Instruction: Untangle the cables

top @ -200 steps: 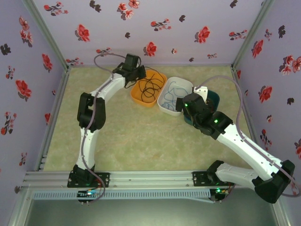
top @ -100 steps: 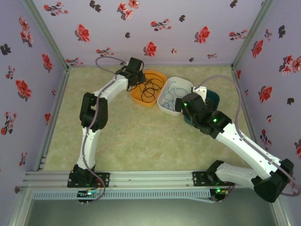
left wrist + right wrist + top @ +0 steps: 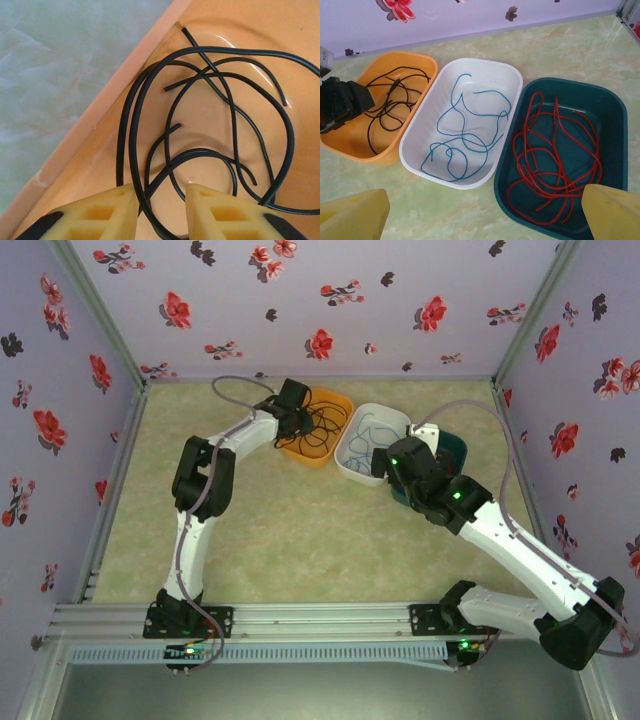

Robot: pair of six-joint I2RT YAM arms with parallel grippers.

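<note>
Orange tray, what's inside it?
Black cable lies looped inside the orange tray. The left gripper hangs over one end, fingers apart, and covers whatever sits under it there.

1. top view: the right arm point(image 3: 500, 530) covers most of the teal tray point(image 3: 457, 446).
2. left wrist view: black cable point(image 3: 131, 125) loops vanish behind the left claw point(image 3: 161, 200); the orange tray point(image 3: 115, 87) runs off the frame.
3. right wrist view: the right claw point(image 3: 482, 210) is cropped at the bottom corners.
</note>
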